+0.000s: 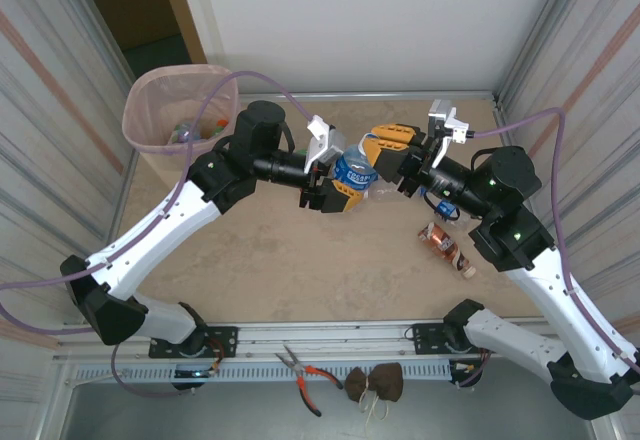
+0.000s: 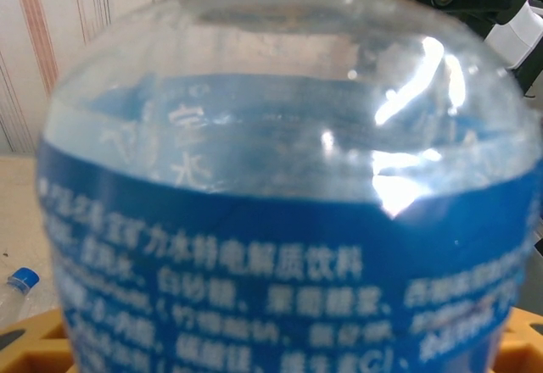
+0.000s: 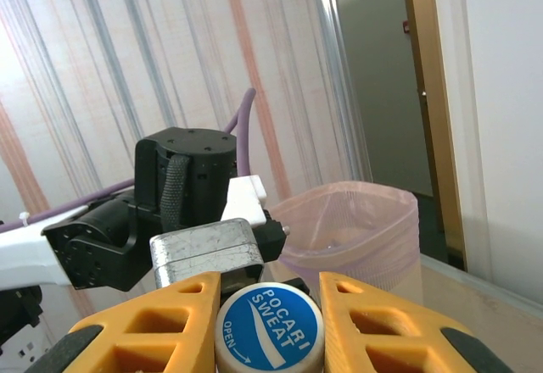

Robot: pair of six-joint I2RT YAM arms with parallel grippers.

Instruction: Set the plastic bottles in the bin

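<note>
Spotted the blue-label bottle [image 1: 353, 172] up off the desk [image 1: 290, 250], middle of the scene, strung between the two arms. Stood roughly upright, cap end up at the right arm, base end down toward the left one. Caught the Pocari Sweat cap [image 3: 268, 332] face-on in the right wrist view, wedged between the yellow fingers [image 3: 170, 322] of the right pincer [image 1: 375, 155], so clenched on the bottle up at the cap, pretty clearly. Found the left pincer [image 1: 340, 185] around the fat end of the same bottle, yellow finger bits peeking in at both lower corners of the left wrist view. Honestly couldn't tell whether squeezing or just cupped loosely around it. Saw the pink bin [image 1: 135, 125] off in the far-left corner, well apart from the held bottle, with a few loose bottles [image 1: 188, 132] down at the bottom. Also noticed a brown-label bottle [image 1: 443, 245] lying flat on the desk near the right arm, pale cap pointing near-right, plus a blue-capped one [image 2: 21, 281] on its side too. Pliers [image 1: 305, 370] parked on the near rail.
</note>
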